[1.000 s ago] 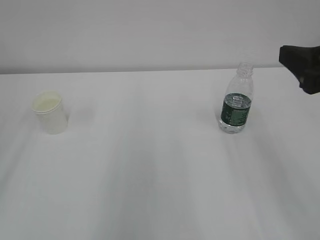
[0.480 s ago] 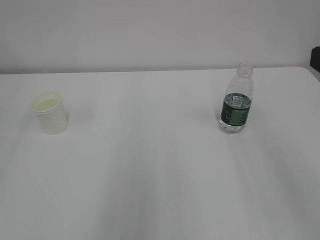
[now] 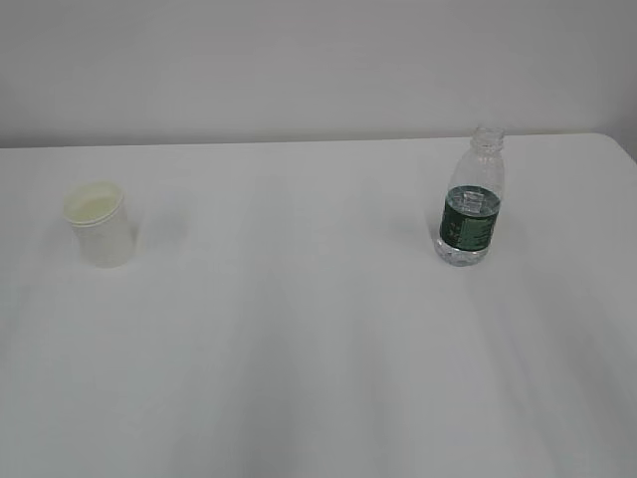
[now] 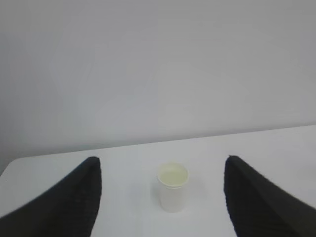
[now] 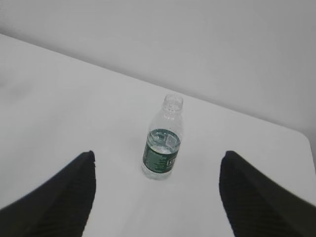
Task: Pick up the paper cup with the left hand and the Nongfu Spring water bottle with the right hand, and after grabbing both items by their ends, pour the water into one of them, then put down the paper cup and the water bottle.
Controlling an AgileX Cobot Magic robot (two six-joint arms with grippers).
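Note:
The white paper cup (image 3: 100, 226) stands upright at the table's left, its cream inside showing; the left wrist view has it as paper cup (image 4: 173, 187) some way ahead, centred between the fingers. My left gripper (image 4: 160, 165) is open and empty. The clear Nongfu Spring water bottle (image 3: 471, 211), green label, no cap, stands upright on the right with water (image 3: 468, 199) partly filling it. In the right wrist view the bottle (image 5: 163, 144) stands ahead of my right gripper (image 5: 157, 158), which is open with nothing between its fingers. Neither arm shows in the exterior view.
A white table (image 3: 299, 329) spreads under both objects, backed by a plain pale wall (image 3: 299, 60). The table's right corner (image 5: 303, 136) and its left corner (image 4: 10, 165) are in sight.
The dark right arm at the exterior view's right edge has pulled back out of the picture. The cup and the bottle have stayed where they were.

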